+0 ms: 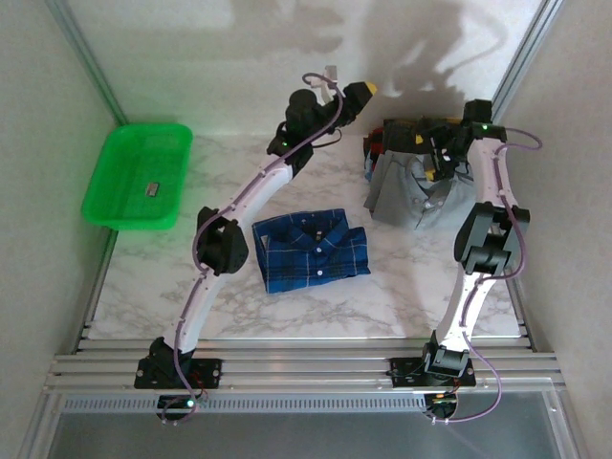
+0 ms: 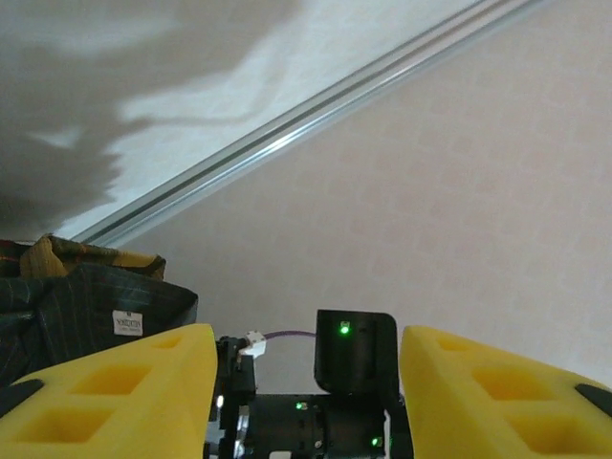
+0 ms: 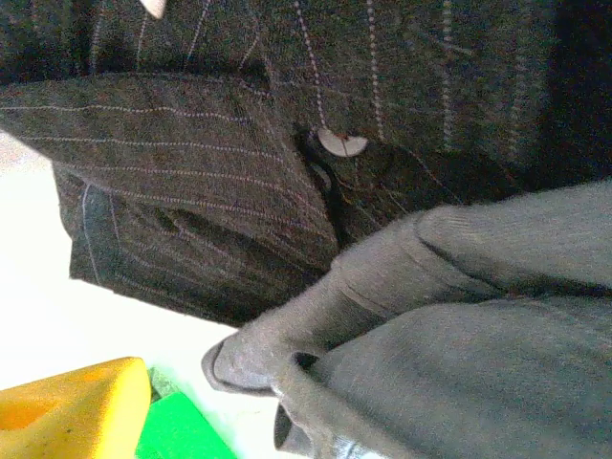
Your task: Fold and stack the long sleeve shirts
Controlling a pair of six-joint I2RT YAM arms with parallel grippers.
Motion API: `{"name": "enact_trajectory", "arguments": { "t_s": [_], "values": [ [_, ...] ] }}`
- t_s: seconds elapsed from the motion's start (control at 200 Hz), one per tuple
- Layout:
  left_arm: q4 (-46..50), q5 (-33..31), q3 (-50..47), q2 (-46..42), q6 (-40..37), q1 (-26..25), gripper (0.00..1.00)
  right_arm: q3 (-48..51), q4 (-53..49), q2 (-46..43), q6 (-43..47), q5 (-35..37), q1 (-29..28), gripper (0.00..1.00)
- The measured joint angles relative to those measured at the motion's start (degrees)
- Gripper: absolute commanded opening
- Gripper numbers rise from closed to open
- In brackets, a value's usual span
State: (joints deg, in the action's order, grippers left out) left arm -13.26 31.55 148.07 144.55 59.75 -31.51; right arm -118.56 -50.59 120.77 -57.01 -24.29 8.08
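White marbled tabletop [image 1: 316,316] lay bare around a dark blue plaid collared shirt [image 1: 311,251], already folded into a neat rectangle at the middle. At the rear right, a plain grey button-up shirt [image 1: 411,196] sat folded, touching a pile of dark pinstriped folded shirts [image 1: 406,134] behind it. A green plastic basket [image 1: 139,177] stood well apart at the far left.

I had the left gripper [image 1: 359,93] raised high near the back wall, its yellow jaws apart with nothing between them. The right gripper [image 1: 438,164] hung over the grey shirt; from its wrist camera I saw one yellow finger [image 3: 76,402] beside the grey cloth [image 3: 459,316] and could not tell how wide the jaws stood.

I judged the grey shirt to be the step in hand. Next I needed to leave the folded grey shirt and go to the folded blue plaid shirt to stack it.
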Motion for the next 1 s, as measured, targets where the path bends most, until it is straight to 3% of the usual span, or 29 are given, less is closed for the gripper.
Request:
{"name": "enact_trajectory", "arguments": {
  "t_s": [0.34, 0.586, 0.691, 0.811, 0.911, 1.001],
  "values": [
    [13.2, 0.2, -4.9, -6.0, -9.5, 3.4, 0.78, 1.5, -1.9, -10.4, 4.0, 0.0, 2.4, 0.93],
    [22.8, -1.6, -15.1, -17.2, -19.7, 6.9, 0.83, 14.1, -1.2, -23.6, 10.7, -4.0, 1.4, 0.94],
    [26.5, -4.1, -28.4, -29.1, -26.3, 7.4, 0.86, 23.8, -1.6, -31.6, 16.3, -4.5, -3.6, 0.91],
    [25.7, -4.6, -51.2, -46.9, -28.6, 7.8, 0.88, 37.1, -2.4, -39.2, 21.3, -3.8, -14.4, 0.91],
    [24.2, -4.5, -68.4, -58.8, -27.8, 8.5, 0.91, 45.9, -1.7, -39.2, 24.3, -1.2, -21.1, 0.91],
    [23.5, -4.4, -81.1, -64.5, -26.1, 8.9, 0.93, 51.2, 0.5, -35.5, 27.2, 1.5, -23.4, 0.91]
  ]
}}
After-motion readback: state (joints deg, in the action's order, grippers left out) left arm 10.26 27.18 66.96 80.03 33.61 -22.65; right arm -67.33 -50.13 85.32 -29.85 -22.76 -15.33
